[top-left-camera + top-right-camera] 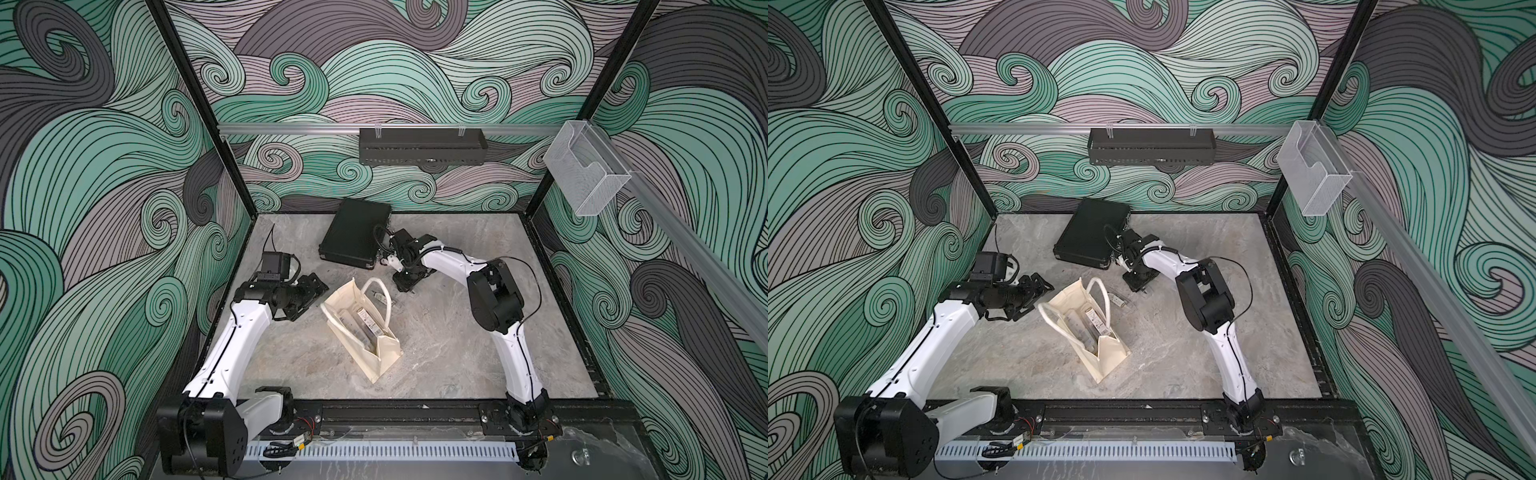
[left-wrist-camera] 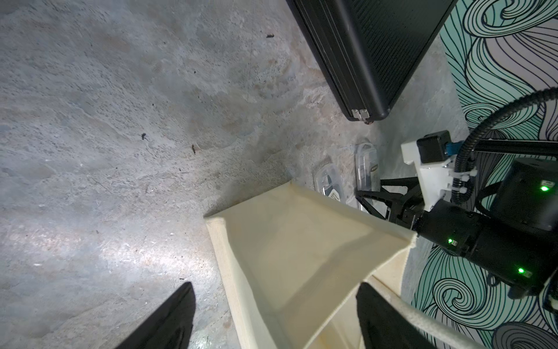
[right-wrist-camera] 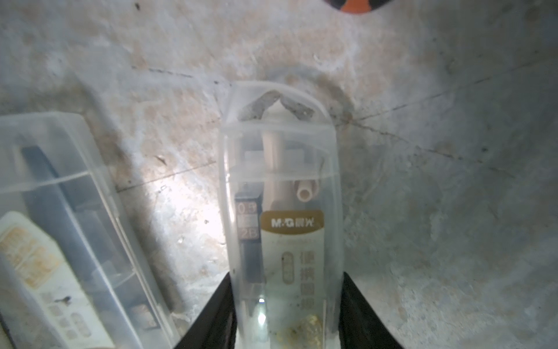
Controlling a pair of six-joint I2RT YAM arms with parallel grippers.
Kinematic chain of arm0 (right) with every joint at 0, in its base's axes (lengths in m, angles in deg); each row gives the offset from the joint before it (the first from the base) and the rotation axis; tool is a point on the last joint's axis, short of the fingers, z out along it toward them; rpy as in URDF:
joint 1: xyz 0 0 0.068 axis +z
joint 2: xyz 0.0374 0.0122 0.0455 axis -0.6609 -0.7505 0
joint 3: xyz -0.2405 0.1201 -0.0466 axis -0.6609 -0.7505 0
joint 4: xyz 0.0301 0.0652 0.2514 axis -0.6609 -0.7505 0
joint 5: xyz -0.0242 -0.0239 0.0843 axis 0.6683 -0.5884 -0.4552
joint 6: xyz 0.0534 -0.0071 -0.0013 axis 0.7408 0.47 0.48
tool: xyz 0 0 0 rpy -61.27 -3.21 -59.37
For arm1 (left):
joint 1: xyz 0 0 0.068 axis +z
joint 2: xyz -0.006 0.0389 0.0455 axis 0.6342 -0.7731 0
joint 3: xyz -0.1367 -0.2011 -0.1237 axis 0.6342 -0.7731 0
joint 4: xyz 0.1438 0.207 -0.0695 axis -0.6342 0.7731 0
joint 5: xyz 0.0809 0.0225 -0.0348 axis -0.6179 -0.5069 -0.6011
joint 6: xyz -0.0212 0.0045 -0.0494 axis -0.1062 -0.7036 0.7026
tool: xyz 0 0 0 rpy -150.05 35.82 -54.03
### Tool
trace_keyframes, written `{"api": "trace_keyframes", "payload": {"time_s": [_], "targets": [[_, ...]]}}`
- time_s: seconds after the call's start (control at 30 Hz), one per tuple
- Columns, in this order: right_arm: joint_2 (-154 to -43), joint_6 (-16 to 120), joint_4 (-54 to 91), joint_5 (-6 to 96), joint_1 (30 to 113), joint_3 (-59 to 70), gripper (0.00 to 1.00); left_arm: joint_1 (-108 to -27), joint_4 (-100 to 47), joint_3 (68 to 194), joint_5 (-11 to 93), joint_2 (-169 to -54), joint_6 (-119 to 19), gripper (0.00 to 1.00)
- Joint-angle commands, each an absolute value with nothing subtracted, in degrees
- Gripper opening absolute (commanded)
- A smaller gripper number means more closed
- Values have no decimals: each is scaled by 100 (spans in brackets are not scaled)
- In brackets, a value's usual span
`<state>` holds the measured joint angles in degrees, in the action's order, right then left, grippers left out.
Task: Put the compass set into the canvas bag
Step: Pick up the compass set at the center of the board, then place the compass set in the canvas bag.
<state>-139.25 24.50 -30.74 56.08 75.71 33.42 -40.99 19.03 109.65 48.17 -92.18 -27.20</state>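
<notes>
Partway. Cases [image 1: 365,326] in canvas bag [image 1: 388,353]. Clamped on compass set [image 3: 280,181], on desk [image 3: 437,211], w/ R claw [image 3: 287,290]; L claw [image 1: 313,286] wide open, empty. Lift + drop-in left.

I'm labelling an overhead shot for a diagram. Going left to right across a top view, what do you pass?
left gripper → canvas bag → right gripper → clear wall holder
</notes>
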Motion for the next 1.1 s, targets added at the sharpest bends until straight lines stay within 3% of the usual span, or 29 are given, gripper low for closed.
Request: {"api": "trace_keyframes", "payload": {"time_s": [0.0,0.5,0.73,1.07], "targets": [[-13256,2627,-3120,5585,7438,3304,41,-4088,1922,11007,4802,-9039,-2867,85],[-11140,3171,-4189,5657,7628,3884,42,-4086,1900,10939,4657,-8615,-3091,85],[-10664,3566,-4342,5830,8522,4311,42,-4086,1924,11017,4683,-8517,-3111,85],[-10916,4176,-4535,5958,9967,4644,42,-4086,2078,11219,4443,-8273,-3188,85]]}}
